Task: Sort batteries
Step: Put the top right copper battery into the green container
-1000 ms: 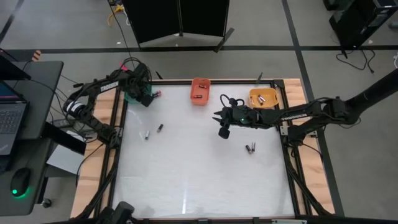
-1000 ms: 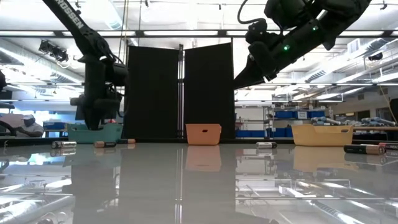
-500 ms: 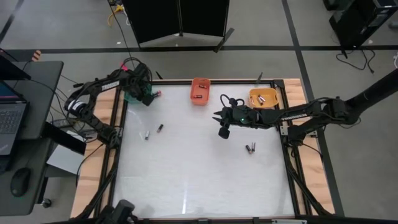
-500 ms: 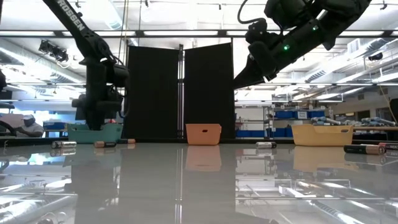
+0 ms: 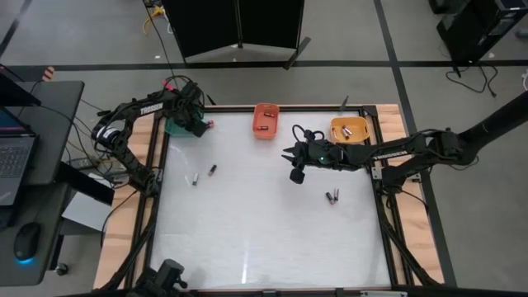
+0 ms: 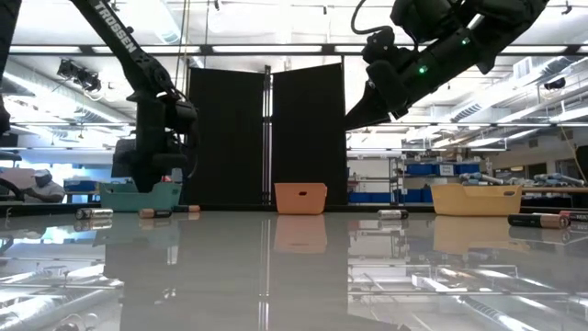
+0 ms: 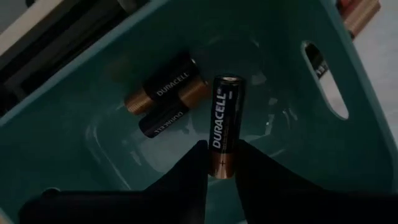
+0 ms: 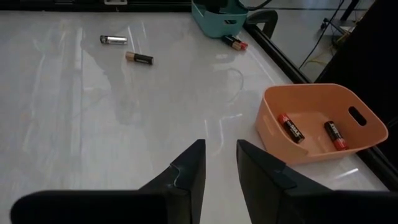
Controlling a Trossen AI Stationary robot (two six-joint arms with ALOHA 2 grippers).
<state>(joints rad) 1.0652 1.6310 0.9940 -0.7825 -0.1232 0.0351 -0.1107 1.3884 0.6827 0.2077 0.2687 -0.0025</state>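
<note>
White glossy tabletop [image 5: 247,231] w/ loose batteries [image 5: 332,197], dark screens [image 6: 266,133] behind.

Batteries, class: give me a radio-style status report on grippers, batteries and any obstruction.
Left gripper shut on Duracell battery over teal bin, two batteries inside. Right gripper empty, hovering mid-table. Loose batteries remain on table. Nothing in the way.

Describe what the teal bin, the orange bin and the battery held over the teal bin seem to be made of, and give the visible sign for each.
Teal bin: probably moulded plastic; smooth, softly glossy walls and a cut handle slot. Orange bin: likely the same plastic; matte, rounded rim, similar slot. Battery in the left tool: seemingly a metal cell in a printed black and copper wrap; the lettering and copper end have a sheen.
</note>
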